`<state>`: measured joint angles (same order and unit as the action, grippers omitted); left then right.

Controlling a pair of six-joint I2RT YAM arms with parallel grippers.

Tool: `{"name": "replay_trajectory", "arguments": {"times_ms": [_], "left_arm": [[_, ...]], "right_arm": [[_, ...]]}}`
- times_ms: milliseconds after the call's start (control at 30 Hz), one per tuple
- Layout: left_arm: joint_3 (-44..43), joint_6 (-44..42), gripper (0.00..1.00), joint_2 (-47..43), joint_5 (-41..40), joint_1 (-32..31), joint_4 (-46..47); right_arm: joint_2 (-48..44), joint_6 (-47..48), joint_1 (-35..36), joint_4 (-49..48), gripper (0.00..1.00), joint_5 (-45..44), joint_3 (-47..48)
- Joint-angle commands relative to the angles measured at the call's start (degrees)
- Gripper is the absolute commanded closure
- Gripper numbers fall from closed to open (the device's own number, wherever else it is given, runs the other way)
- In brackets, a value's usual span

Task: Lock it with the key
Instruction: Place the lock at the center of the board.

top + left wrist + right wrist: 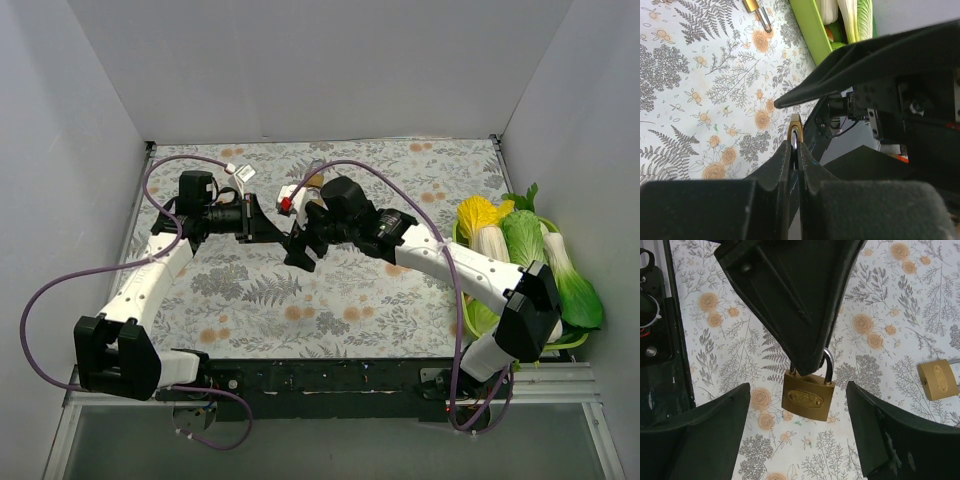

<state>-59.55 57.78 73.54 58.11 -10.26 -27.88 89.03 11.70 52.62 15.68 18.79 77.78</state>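
Holding padlock (807, 399) by its shackle, left claw (796, 147) clamped on it. It hangs upright between the spread fingers of my right claw (796, 390) — key not in sight.

The fern-print table (260, 290) carries a brass padlock (937, 379) and green basket (810, 30).

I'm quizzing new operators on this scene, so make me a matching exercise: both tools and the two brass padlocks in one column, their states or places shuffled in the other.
Things
1. left tool
2. right tool
3. hanging padlock
4. second padlock

States or places
A. lying on the floral cloth
B. open, flanking a padlock
C. shut on a steel shackle
D. dangling, brass body downward

Pairs: 1-C, 2-B, 3-D, 4-A
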Motion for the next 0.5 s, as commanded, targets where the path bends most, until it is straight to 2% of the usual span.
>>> {"name": "replay_trajectory", "arguments": {"times_ms": [0, 100, 133, 200, 300, 333, 433, 467], "left_arm": [[0.4, 2.4, 1.00, -3.8, 1.2, -0.3, 1.2], [1.1, 3.6, 1.00, -4.7, 1.2, -0.3, 1.7], [1.4, 3.7, 1.00, -5.0, 1.2, -0.2, 2.0], [1.8, 4.0, 1.00, -5.4, 1.0, -0.3, 2.3], [1.9, 4.5, 1.00, -6.0, 1.1, -0.3, 2.7], [1.9, 4.7, 1.00, -6.1, 1.0, -0.3, 2.9], [1.9, 4.8, 1.00, -6.3, 1.1, -0.3, 3.1], [1.9, 4.9, 0.86, -6.3, 0.8, -0.3, 3.2]], "right_arm": [[-1.2, 2.7, 2.3, -3.5, 0.18, -8.0, 1.8], [-1.1, 3.5, 3.2, -3.6, 0.28, -10.7, 1.7], [-1.1, 3.6, 3.3, -3.7, 0.37, -11.0, 1.6], [-0.9, 3.9, 3.5, -3.5, 0.45, -11.8, 1.7], [-0.4, 3.9, 3.5, -3.0, 0.66, -12.2, 1.7], [-0.6, 3.9, 3.5, -3.0, 0.78, -12.3, 1.6], [-0.5, 2.8, 3.4, -3.0, 0.99, -11.7, 1.5], [-0.6, 2.5, 3.3, -3.0, 0.99, -11.6, 1.5]]}}
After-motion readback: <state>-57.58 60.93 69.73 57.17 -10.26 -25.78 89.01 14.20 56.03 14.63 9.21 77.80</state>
